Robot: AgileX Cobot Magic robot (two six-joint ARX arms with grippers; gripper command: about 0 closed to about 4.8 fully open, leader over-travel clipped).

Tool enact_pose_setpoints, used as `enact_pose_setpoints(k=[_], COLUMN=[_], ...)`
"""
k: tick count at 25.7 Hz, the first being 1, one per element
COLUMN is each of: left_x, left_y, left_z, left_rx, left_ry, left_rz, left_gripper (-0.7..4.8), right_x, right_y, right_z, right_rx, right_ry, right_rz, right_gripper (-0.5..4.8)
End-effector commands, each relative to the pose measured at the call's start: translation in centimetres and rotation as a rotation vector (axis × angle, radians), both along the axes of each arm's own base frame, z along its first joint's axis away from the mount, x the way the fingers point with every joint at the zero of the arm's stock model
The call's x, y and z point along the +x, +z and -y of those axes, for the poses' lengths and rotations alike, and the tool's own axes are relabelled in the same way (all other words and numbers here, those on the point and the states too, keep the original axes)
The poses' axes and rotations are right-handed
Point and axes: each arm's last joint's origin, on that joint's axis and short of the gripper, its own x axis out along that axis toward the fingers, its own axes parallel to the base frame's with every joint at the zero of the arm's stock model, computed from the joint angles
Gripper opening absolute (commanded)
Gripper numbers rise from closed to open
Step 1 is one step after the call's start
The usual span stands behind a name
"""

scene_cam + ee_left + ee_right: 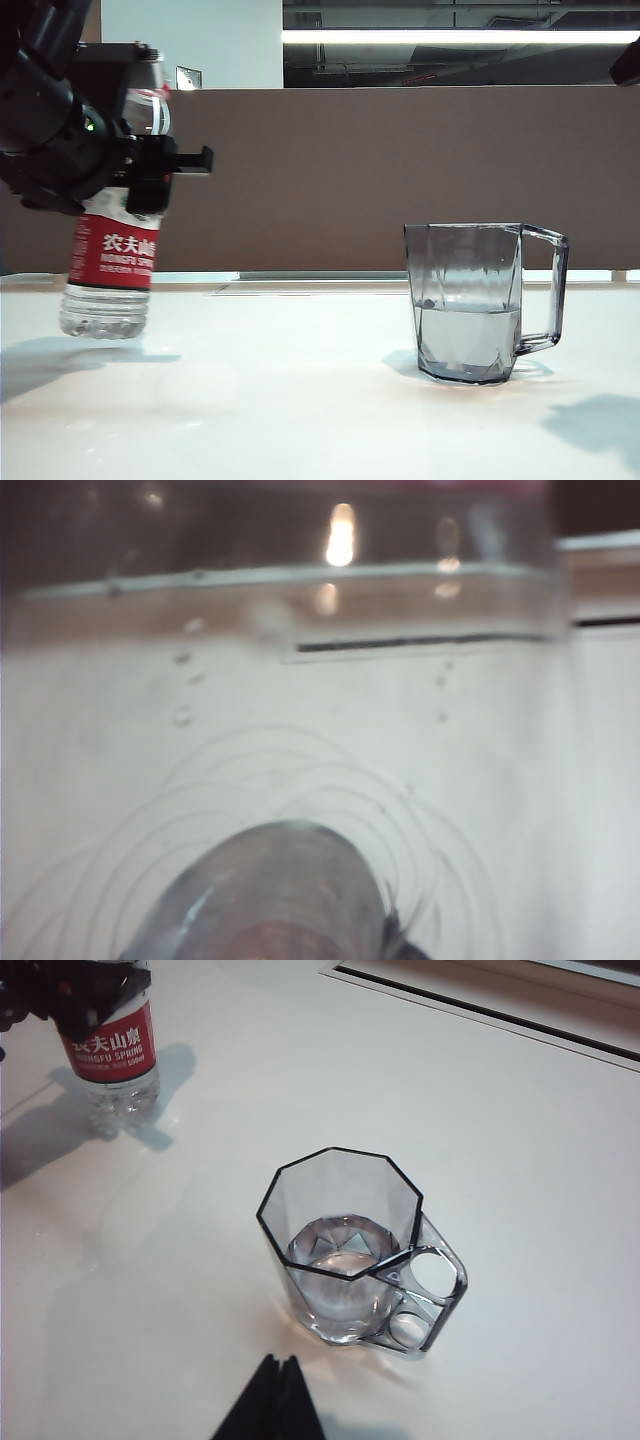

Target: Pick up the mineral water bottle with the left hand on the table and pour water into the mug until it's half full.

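Nearest, the mug (485, 302) stood about half full on the table (300, 400). Farther left, the left hand (150, 165) clamped the mineral water bottle (112, 260) just above the surface; a tilted set-down might topple it. The right gripper (272, 1400) sat beside the mug, its jaws shut and empty.

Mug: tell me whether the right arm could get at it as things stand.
Probably yes. The mug stands alone on the table, just beyond the right gripper; the mineral water bottle, held by the left gripper, is well aside.
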Motion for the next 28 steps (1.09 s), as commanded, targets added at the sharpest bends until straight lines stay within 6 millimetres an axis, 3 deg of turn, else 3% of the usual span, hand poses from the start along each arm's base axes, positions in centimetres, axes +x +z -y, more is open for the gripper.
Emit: enact_pose_setpoints(k=[1,17,28], left_x=[0.08,0.07,0.02], left_y=[0.75,0.78,0.44], left_z=[0.03,0.08,0.90], left_rx=[-0.044,-0.074,-0.044], left_ry=[0.031,0.025,-0.258], left_rz=[0.051,0.050,0.014], left_gripper=[1.81,1.81,1.81], right_x=[-0.01,-0.02,-0.03], right_y=[0.40,0.41,0.38], right_z=[-0.03,-0.03,-0.02], right_rx=[0.020,0.021,0.020], right_ry=[0.005,0.008,0.008], right_rz=[0.016,0.015,0.013], right_gripper=[-0.04,-0.04,-0.04])
